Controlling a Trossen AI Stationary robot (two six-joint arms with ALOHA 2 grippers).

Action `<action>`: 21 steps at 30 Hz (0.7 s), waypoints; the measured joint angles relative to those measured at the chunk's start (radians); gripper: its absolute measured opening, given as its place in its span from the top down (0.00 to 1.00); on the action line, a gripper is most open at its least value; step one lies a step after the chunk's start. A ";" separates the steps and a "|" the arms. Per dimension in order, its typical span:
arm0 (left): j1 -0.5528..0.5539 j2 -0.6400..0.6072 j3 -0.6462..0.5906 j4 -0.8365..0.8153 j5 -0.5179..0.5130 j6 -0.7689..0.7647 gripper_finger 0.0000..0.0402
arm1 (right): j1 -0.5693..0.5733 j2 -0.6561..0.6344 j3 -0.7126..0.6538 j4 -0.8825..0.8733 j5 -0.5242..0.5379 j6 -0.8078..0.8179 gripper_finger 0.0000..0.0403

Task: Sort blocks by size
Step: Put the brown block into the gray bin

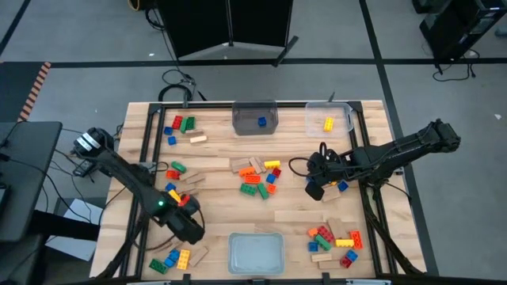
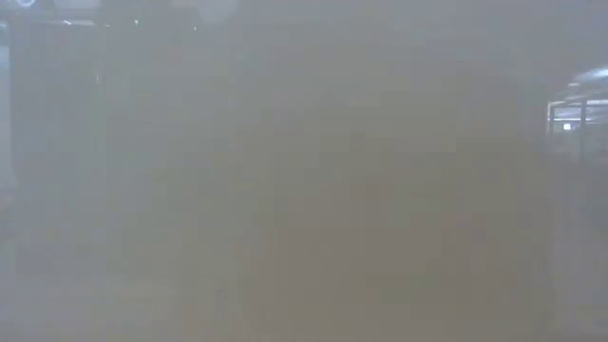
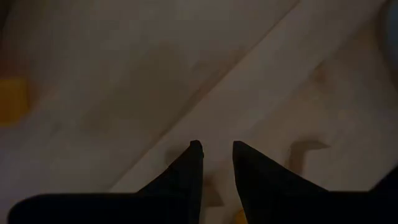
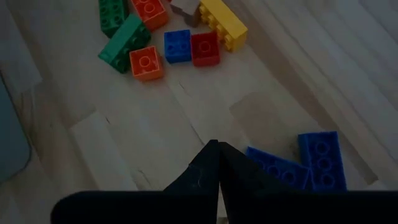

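Right end effector: nearest the wrist camera; fingertips pressed together, nothing between them; hung well above bare wood right of the tabletop's middle, in the high view.
Blue bricks: two studded pieces lying below the right fingertips, touching each other; judged the likeliest next pick, given that they lay nearest the tips.
Central cluster: green, orange, blue, red and yellow bricks, loose and unsorted, a little beyond the right end effector; same heap at mid-tabletop in the high view.
Left end effector: fingers narrowly parted with bare wood showing in the gap; no brick seen between them; low over the near-left part of the tabletop.
Yellow piece: at the edge of the left wrist view, apart from the fingers; blurred, kind not certain.
Near-left group: blue, green and yellow bricks by the left end effector, plus a tan block.
Far-left group: mixed bricks, well apart from both arms.
Near-right group: mixed bricks and tan blocks.
Far middle bin: smoky grey, one blue brick inside.
Far right bin: clear, one yellow brick inside.
Near bin: clear; contents not discernible.
Tabletop: pale wood planks.
Progress (judgement): early; most blocks lay outside the bins.
Low view: fogged, nothing legible.
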 joint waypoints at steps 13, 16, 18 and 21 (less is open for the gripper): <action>0.033 0.081 0.001 0.049 0.040 0.000 0.73 | 0.000 0.000 0.000 0.002 -0.026 -0.007 0.95; 0.050 0.081 0.001 0.045 0.037 0.009 0.69 | 0.000 0.000 0.000 0.002 -0.026 -0.007 0.95; 0.063 0.081 0.001 0.035 0.037 0.023 0.66 | 0.000 0.000 0.000 0.002 -0.026 -0.007 0.95; 0.078 0.081 0.001 0.025 0.037 0.033 0.60 | 0.000 0.000 0.000 0.002 -0.026 0.002 0.95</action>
